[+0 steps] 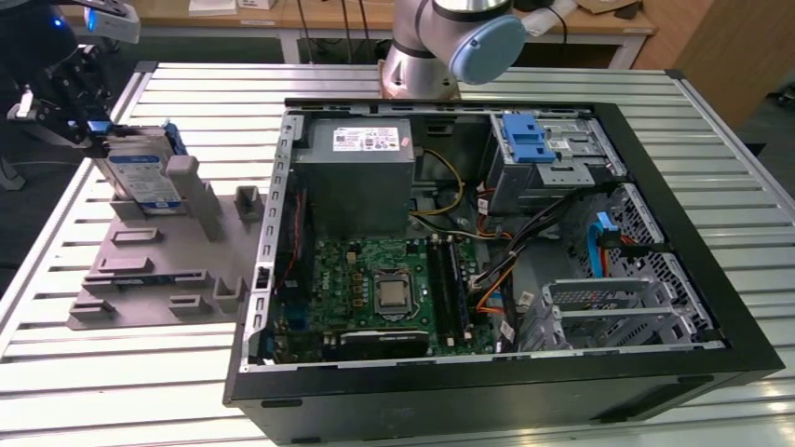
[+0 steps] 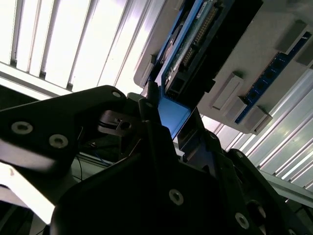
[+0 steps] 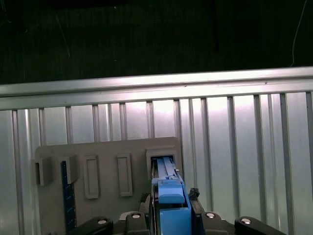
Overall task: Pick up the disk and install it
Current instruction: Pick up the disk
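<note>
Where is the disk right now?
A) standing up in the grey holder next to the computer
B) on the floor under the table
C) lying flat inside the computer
A: in the exterior view the disk stands upright in the grey holder on the table, outside the open computer, with the gripper at its top edge.

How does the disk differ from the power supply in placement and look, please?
The disk stands on edge in the grey fixture outside the computer case, at the end effector; the power supply sits inside it. The disk is thin and blue-framed; the power supply is a bulkier grey box. Both bear labels.
</note>
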Available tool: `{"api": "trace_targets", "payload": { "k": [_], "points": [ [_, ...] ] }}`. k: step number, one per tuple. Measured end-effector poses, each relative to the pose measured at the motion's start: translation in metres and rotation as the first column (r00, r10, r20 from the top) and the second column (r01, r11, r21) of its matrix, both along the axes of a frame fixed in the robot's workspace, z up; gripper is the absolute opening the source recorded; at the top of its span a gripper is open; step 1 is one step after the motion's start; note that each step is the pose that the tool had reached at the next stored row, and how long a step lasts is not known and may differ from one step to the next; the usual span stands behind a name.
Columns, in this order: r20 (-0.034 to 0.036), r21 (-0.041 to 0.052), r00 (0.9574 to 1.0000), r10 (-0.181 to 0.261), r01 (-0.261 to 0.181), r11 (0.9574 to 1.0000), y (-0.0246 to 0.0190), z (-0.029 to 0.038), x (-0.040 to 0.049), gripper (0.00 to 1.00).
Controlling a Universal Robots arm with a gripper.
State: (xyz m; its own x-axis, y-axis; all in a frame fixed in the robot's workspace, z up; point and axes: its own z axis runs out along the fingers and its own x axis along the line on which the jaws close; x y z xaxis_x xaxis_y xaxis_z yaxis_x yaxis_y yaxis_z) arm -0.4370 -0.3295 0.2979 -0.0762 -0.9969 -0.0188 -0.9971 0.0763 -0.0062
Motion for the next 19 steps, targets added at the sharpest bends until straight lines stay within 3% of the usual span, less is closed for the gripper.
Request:
{"api": "trace_targets", "payload": {
  "k": [5, 6, 19],
  "points": [
    [0.0001, 0.0, 1.0, 0.0, 0.0, 1.0, 0.0, -0.0001, 0.0, 0.43],
    [0.0, -0.0001, 1.0, 0.0, 0.0, 1.0, 0.0, 0.0, 0.0, 0.49],
    [0.0, 0.0, 1.0, 0.0, 0.0, 1.0, 0.0004, -0.0017, 0.0, 0.48]
  ]
}}
